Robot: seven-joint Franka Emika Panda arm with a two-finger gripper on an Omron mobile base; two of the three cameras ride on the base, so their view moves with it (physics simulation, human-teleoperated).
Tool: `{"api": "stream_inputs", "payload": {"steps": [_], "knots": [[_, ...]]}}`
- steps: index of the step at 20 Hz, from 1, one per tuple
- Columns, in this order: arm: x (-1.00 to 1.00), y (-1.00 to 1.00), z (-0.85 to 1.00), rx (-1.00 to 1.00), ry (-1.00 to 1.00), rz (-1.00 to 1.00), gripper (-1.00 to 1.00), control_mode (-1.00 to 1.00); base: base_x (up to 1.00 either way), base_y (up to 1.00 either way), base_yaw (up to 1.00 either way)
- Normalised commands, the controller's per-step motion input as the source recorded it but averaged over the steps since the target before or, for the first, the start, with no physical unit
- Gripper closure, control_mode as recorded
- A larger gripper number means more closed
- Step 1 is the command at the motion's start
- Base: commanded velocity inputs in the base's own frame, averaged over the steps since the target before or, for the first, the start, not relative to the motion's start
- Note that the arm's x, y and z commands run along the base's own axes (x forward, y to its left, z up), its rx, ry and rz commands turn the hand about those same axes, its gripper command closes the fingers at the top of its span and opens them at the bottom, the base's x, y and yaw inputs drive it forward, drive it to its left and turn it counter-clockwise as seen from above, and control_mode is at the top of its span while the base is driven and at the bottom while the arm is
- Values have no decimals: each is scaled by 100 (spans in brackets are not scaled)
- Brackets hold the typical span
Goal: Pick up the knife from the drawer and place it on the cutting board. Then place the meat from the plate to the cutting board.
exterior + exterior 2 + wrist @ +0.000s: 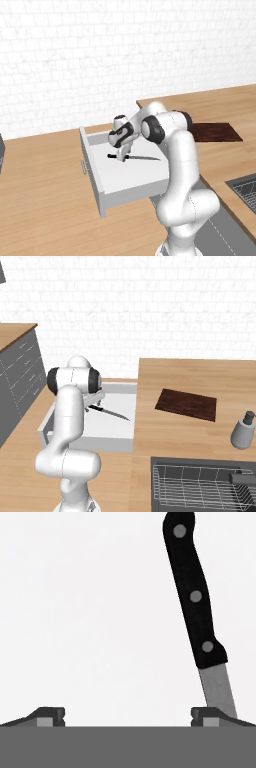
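The hand point(122, 156), fully spread and holding nothing, is shown lowered into the open drawer point(100, 185), where the knife point(196, 607) lies flat, offset toward one fingertip point(209, 716), its long axis running roughly across the jaw gap's line.

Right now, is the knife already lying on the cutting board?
No, the knife lies flat in the open drawer; the cutting board is bare.

Black-handled knife point(134, 158) flat in open light-grey drawer point(102, 192), dark brown cutting board point(186, 404) bare on counter
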Motion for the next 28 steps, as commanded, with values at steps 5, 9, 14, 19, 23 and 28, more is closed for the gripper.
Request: {"api": "stream_inputs", "payload": {"steps": [5,9,14,19,23,28], "knots": [[51,0,-27,0,0,0,-100,-100,0,0,0],[24,0,-26,0,0,0,-100,-100,0,0,0],[0,-1,-44,-1,0,0,-100,-100,0,0,0],[22,-1,-27,0,0,0,-100,-100,0,0,0],[9,-3,0,0,-4,0,-100,-100,0,0,0],[5,0,-5,1,-3,0,-100,-100,0,0,0]]}}
